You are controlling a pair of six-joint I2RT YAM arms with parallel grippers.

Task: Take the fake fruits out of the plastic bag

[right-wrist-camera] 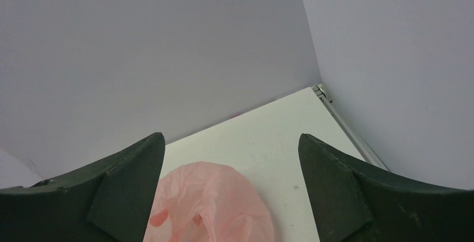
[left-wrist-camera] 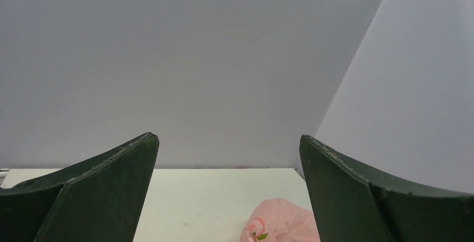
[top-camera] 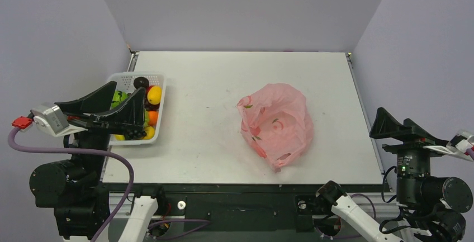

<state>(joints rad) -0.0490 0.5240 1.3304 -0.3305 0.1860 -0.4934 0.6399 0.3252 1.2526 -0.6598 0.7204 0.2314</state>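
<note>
**1. Object placement**

The thin, translucent pink plastic bag [top-camera: 276,126] with small red-and-green prints lies slumped on the white table [top-camera: 212,85], right of centre. Its mouth is open upward. No fruit shape bulges the film, so the bag is judged empty, although its folds hide part of the interior.

The small glossy fake fruits [top-camera: 154,94] are heaped in the white mesh basket [top-camera: 126,77] at the left table edge, well apart from the bag. 3 yellow, 1 orange and 1 green piece can be told apart; the arm masks the others. This layout fits a completed unloading, with the basket as the collection point within reach of the left arm.

**2. Arm pose**

- The left gripper [left-wrist-camera: 229,136] hangs raised over the near-left part of the basket. It is aimed level across the table, and its jaws are spread wide with nothing between them.
- The right gripper [right-wrist-camera: 230,136] sits beyond the right table edge, close to its base. It is aimed toward the far right corner, with the bag low in its view. Its jaws are equally wide and empty.
- Neither gripper touches the bag or the fruits.
</note>
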